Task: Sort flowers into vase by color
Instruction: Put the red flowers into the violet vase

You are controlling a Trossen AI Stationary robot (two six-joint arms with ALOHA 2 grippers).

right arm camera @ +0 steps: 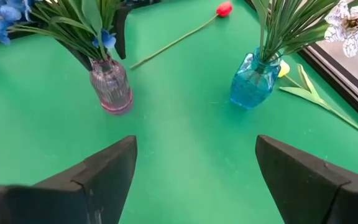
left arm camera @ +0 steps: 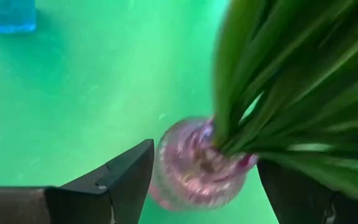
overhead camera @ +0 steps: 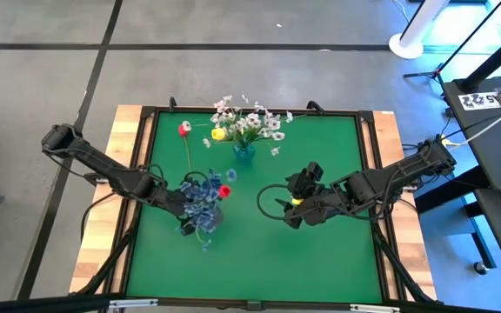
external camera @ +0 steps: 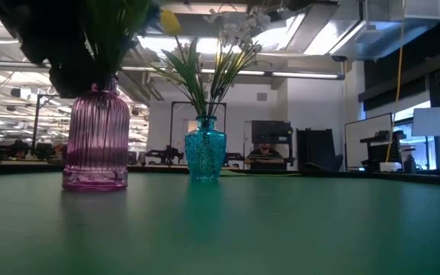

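A pink ribbed vase [right arm camera: 110,87] stands left of the table's middle. It holds blue flowers [overhead camera: 200,202] and a red bud [overhead camera: 224,189] on green stems [left arm camera: 278,81]. My left gripper [left arm camera: 207,186] is open above the vase [left arm camera: 194,168], one finger on each side of its mouth and the stems. A blue vase [right arm camera: 252,81] with white sprays [overhead camera: 250,120] stands toward the far edge. A red flower [right arm camera: 224,9] lies on the table. A yellow flower [right arm camera: 283,70] lies by the blue vase. My right gripper [right arm camera: 194,180] is open and empty, right of the middle.
The green mat [overhead camera: 320,261] is bare in its near half and at the right. The raised table frame [overhead camera: 372,117] runs around it. In the low view the two vases [external camera: 94,145] [external camera: 205,149] stand side by side, with room between them.
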